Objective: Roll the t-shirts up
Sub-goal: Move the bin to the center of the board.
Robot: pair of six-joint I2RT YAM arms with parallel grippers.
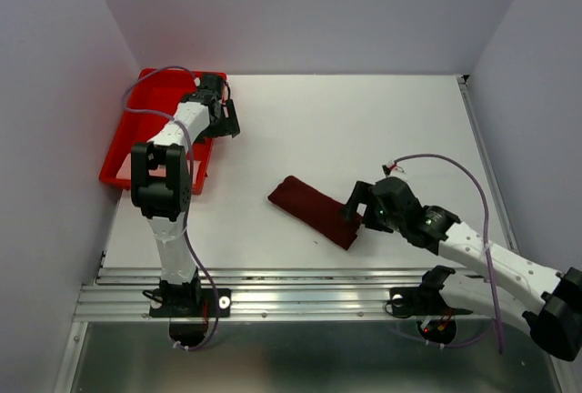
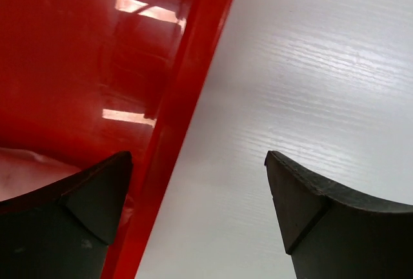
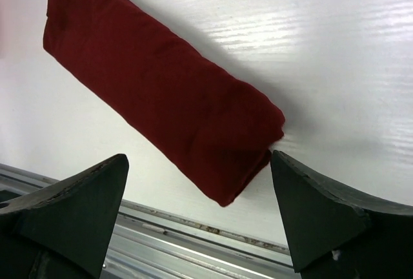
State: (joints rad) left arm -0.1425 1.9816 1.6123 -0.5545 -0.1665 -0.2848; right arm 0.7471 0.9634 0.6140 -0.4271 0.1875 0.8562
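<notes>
Both spread wide on my feed: right gripper [image 1: 357,213] just beside the rolled t-shirt [image 1: 314,209], left gripper [image 1: 227,111] well apart from it.

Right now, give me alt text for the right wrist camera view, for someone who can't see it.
A dark maroon t-shirt, rolled into a tight bundle, lies diagonally on the white table. The right gripper stands wide open in the foreground, gripping nothing, and a metal rail runs along the table's near edge.
</notes>
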